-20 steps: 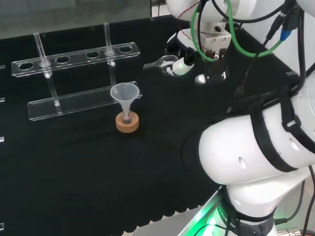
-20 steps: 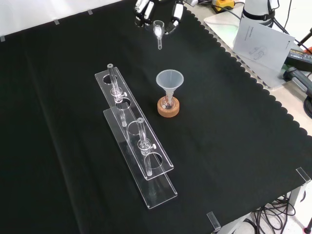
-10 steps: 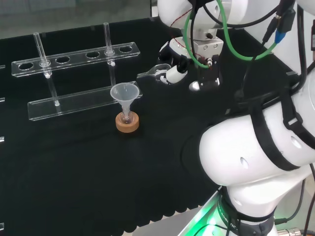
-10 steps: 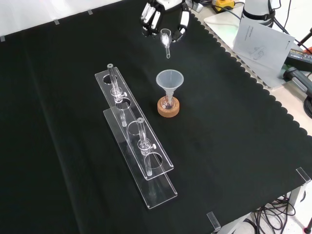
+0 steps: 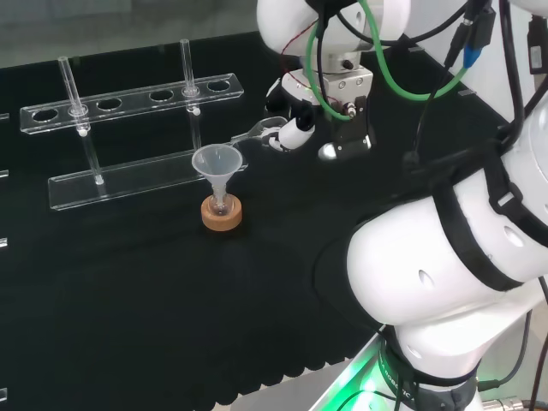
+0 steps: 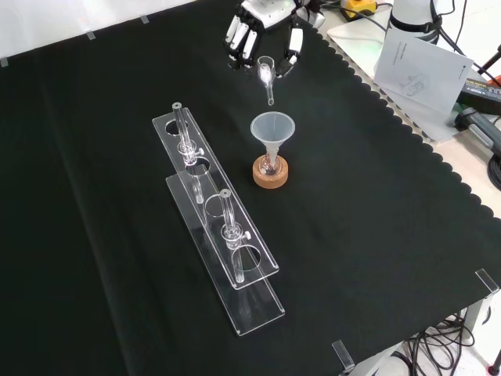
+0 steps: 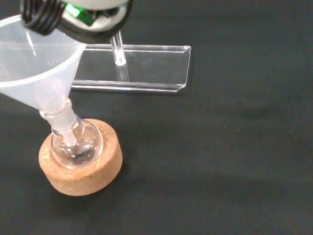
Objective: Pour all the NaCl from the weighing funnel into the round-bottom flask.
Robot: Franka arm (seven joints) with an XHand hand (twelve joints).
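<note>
in the head view the hand (image 5: 295, 130) is pinching the weighing funnel (image 5: 253, 131), its spout hanging just above the plastic funnel (image 5: 217, 161). in the front view the fingers (image 6: 237, 37) are curling round the weighing funnel, stem pointing down near the rim. in the wrist view the round-bottom flask (image 7: 76, 144) is sitting in a cork ring (image 7: 80, 165), seemingly empty.

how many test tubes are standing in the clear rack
0. In the front view one support rod stands near the far end of the rack, the other rod toward its near end. Clear glass, so a test tube could go unseen.
</note>
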